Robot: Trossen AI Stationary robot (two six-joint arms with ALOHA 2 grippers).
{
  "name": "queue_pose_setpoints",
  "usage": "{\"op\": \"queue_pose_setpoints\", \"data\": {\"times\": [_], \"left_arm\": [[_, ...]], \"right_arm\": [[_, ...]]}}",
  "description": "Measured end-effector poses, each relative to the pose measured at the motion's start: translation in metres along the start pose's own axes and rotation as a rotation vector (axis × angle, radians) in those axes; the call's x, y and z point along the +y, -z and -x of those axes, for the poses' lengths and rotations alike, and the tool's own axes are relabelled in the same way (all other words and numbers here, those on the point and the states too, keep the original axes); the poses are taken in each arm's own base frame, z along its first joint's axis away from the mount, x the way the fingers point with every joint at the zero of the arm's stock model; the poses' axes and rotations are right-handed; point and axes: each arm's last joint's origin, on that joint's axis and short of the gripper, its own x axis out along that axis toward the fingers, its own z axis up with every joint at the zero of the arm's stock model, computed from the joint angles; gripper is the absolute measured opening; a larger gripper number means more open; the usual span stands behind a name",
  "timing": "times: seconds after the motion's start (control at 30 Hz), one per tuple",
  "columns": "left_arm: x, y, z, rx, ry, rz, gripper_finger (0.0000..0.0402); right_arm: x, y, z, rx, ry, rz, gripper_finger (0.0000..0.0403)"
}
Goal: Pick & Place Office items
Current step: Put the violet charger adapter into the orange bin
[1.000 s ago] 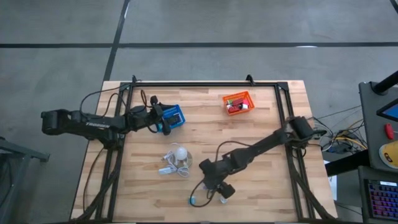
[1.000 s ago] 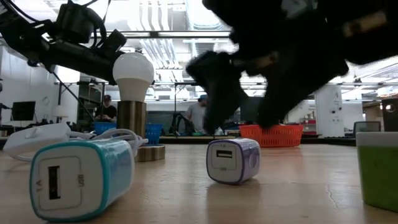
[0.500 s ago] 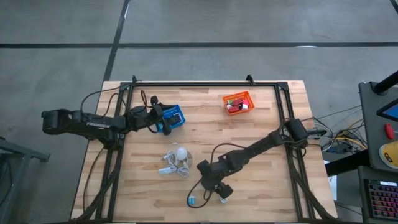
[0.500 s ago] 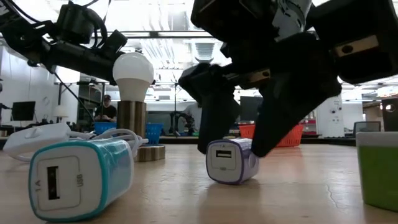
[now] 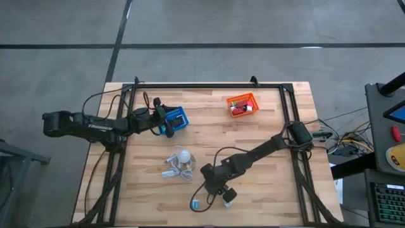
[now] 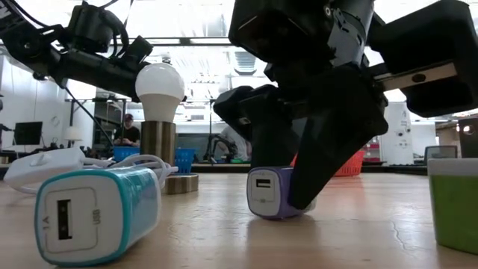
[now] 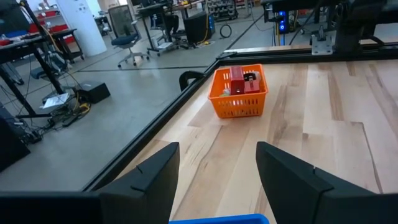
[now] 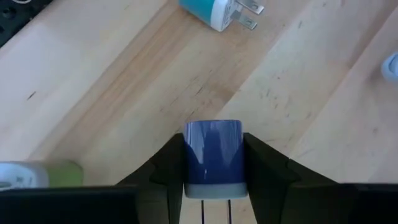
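Observation:
A small purple USB charger (image 6: 270,193) lies on the table near its near edge, its socket face toward the low camera. My right gripper (image 8: 213,186) has come down over it (image 5: 214,189) and is shut on it. A teal charger (image 6: 97,213) lies on its side to the left, also in the high view (image 5: 195,204). A green piece (image 6: 455,203) stands to the right. Red blocks lie in the orange basket (image 5: 243,104). My left gripper (image 7: 217,168) hovers open over the blue basket (image 5: 176,118). My right gripper pinches the purple charger's body (image 8: 213,149) between its two fingers, one on each side wall. The fingers (image 6: 328,149) come from above, slanting down toward the near edge. The charger's underside stays on the table, lying level.
A white bulb (image 5: 183,155) on a brass base with a white cord stands left of the right gripper and shows in the low view (image 6: 159,82). The teal charger's prongs (image 8: 245,15) point away beyond my right fingers. The black table frame runs along the left, far and right edges.
My right gripper has come down over the purple charger and drawn its fingers in from a wide straddle until they meet its sides. The charger has stayed on the table.

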Motion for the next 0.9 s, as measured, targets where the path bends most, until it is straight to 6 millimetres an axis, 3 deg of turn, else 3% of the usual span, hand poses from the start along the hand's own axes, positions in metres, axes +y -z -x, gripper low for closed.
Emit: {"op": "queue_pose_setpoints", "data": {"times": [0.4, 0.57, 0.7, 0.9], "left_arm": [[-0.001, 0.004, 0.001, 0.015, 0.005, -0.002, 0.0216], [-0.001, 0.009, 0.003, 0.02, 0.005, 0.003, 0.0216], [-0.001, 0.011, 0.005, 0.003, 0.002, 0.01, 0.0216], [-0.001, 0.01, 0.006, -0.016, -0.001, 0.015, 0.0216]], "right_arm": [[0.0, -0.001, 0.01, 0.017, 0.106, 0.049, 0.0118], [-0.004, -0.001, 0.035, -0.06, 0.146, 0.058, 0.0118], [-0.01, 0.009, 0.066, -0.2, 0.208, 0.052, 0.0118], [-0.014, 0.042, 0.113, -0.408, 0.306, 0.039, 0.0118]]}}
